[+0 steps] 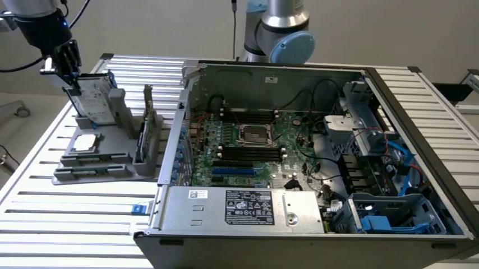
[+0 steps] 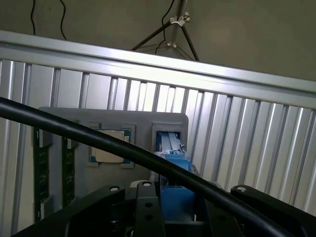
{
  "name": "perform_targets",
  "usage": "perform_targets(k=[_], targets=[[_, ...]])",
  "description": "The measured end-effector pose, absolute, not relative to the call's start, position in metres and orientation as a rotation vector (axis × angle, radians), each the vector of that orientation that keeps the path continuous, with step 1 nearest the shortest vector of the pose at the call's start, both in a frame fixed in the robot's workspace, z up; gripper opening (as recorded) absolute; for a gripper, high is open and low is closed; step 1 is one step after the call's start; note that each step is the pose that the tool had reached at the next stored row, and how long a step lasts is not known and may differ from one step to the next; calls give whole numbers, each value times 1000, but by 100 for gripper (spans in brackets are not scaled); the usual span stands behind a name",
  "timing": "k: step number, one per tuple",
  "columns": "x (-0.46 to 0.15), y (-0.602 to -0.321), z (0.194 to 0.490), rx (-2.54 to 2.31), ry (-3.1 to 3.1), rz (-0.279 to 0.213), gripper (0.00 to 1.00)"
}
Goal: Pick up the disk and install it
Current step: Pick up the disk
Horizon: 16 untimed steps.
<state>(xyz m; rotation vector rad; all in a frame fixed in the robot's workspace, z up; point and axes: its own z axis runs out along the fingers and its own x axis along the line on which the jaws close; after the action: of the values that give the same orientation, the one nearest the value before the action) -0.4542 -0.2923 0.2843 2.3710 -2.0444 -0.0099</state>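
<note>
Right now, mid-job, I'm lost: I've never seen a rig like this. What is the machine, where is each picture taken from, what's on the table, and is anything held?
It is one robot arm ending in a claw. The exterior view comes from a camera off the arm, looking over a slatted metal table. The wrist view comes from a camera on the arm's wrist, looking past the claw. On the table are an open computer case and, toward the exterior view's left, a grey holder. The holder carries a small silver chip, a thin dark upright card and the disk, standing on edge. The claw is opening around the disk's upper edge; the wrist view shows its blue carrier between the fingers. The disk looks still seated in the holder.
</note>
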Motion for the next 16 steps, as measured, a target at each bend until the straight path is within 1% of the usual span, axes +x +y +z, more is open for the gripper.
perform_targets(k=[16], targets=[[-454,-292,284,2314,-2109,-10,33]])
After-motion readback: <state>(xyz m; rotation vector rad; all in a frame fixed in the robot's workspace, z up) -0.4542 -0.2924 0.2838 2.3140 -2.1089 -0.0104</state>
